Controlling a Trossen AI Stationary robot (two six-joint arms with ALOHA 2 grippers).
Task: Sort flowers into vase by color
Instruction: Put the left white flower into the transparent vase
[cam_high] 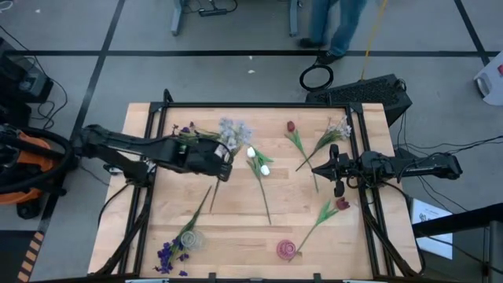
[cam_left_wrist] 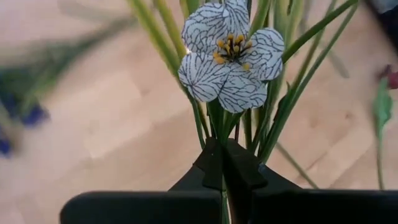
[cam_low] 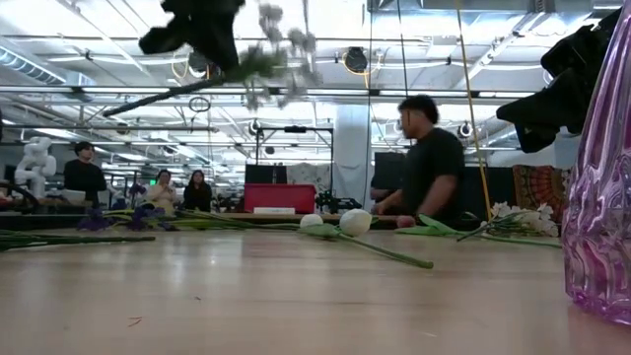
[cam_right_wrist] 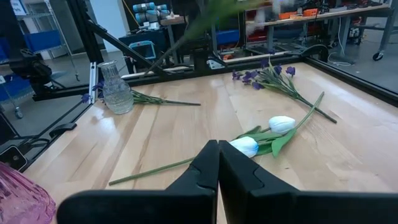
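Observation:
My left gripper [cam_high: 225, 163] hangs over the table's middle left, shut on a pale-blue and white blossom cluster [cam_high: 234, 132], whose veined blossom [cam_left_wrist: 230, 53] shows just past the fingers. My right gripper [cam_high: 318, 169] waits shut at the right, holding nothing. On the table lie two white tulips [cam_high: 256, 161], a purple sprig [cam_high: 189, 130] at the far left, a white cluster [cam_high: 338, 127] and two red tulips [cam_high: 291, 126] [cam_high: 343, 204]. A clear vase [cam_high: 191, 238] and a pink vase [cam_high: 287, 249] stand near the front edge. Another purple sprig [cam_high: 169, 253] lies by the clear vase. My left gripper pinches the cluster's bunched green stems [cam_left_wrist: 219, 127] between its two fingers, a little below the blossoms. The fingers slant downward from the table's left. The flower is lifted clear of the table and tilted, the blossoms [cam_low: 281, 59] higher than the long stem [cam_low: 148, 99].
The table has a black frame [cam_high: 259, 104] along its far edge and sides. People sit and stand in the room beyond the far edge. Bare wood [cam_high: 236, 212] lies between the white tulips and the two vases.

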